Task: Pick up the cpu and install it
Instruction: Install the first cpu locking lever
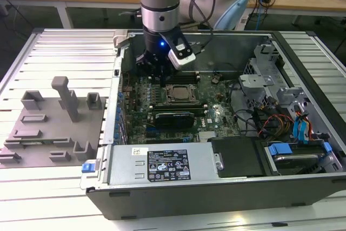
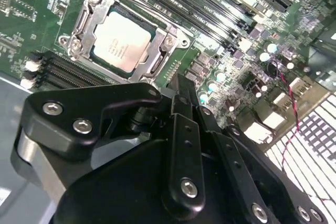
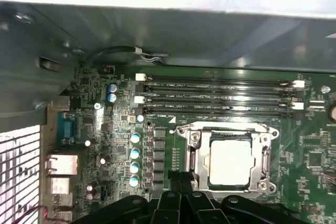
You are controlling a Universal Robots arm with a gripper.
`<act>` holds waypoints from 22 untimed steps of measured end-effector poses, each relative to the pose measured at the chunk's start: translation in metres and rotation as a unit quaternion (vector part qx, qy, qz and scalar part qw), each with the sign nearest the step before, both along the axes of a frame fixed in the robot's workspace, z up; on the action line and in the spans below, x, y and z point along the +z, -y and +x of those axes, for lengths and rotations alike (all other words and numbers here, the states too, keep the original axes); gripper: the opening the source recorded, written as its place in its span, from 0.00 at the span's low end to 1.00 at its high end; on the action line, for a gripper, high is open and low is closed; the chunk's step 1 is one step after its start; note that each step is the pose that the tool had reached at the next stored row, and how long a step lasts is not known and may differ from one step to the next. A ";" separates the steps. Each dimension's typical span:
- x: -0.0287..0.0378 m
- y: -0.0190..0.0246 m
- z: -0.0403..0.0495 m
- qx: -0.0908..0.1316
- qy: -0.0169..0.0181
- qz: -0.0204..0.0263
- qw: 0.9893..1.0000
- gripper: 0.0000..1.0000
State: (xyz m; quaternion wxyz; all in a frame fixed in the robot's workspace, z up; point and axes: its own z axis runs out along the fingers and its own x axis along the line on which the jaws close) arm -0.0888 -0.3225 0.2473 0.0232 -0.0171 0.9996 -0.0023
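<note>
**Open computer case with the arm inside.** The case (image 1: 162, 198) lies on its side on a slotted metal table (image 1: 65, 52), with its motherboard (image 1: 216, 112) facing up.

- **CPU:** The cpu (image 1: 178, 92) sits flat in its socket near the middle of the board. A metal frame (image 3: 194, 156) surrounds it, and its bright top is uncovered in both wrist views (image 2: 122, 42) (image 3: 229, 163).
- **Gripper:** The gripper (image 1: 158, 77) hangs over the board towards the exterior view's left of the socket, apart from the cpu. Its fingertips are drawn together on nothing in both wrist views (image 2: 181, 85) (image 3: 182, 182), ending just beside the frame's edge.
- **Obstructions:** The gripper's black linkage covers the board on the near side of the socket in both wrist views. In the exterior view, the arm's wrist hides the board's far corner.
- **Around the socket:** Memory slots (image 3: 218, 95) run along one side of the socket, and a black card (image 1: 173, 117) stands on the opposite side.
- **Elsewhere:** A power supply (image 1: 162, 163) lies along the near wall. Drive bays and coloured cables (image 1: 281, 117) fill the exterior view's right. A grey fixture (image 1: 48, 128) rests on the table outside the case.
</note>
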 end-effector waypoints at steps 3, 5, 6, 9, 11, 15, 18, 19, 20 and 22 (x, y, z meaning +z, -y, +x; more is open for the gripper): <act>0.0103 0.0000 0.0000 0.000 0.000 0.000 1.000 0.11; 0.0115 0.0000 0.0001 0.000 0.000 0.000 1.000 0.11; 0.0115 0.0000 -0.0004 0.000 0.000 0.000 1.000 0.11; 0.0116 0.0000 -0.0057 0.000 0.000 0.000 1.000 0.11; 0.0116 0.0000 -0.0109 0.000 0.000 0.000 1.000 0.11; 0.0116 0.0000 -0.0143 0.000 0.000 0.025 1.000 0.11; 0.0116 0.0000 -0.0162 0.000 0.000 0.059 0.998 0.11; 0.0116 0.0000 -0.0170 0.000 0.001 0.063 0.998 0.11; 0.0116 0.0000 -0.0175 0.000 0.000 0.067 0.998 0.11; 0.0116 0.0000 -0.0209 0.000 0.000 0.103 0.995 0.11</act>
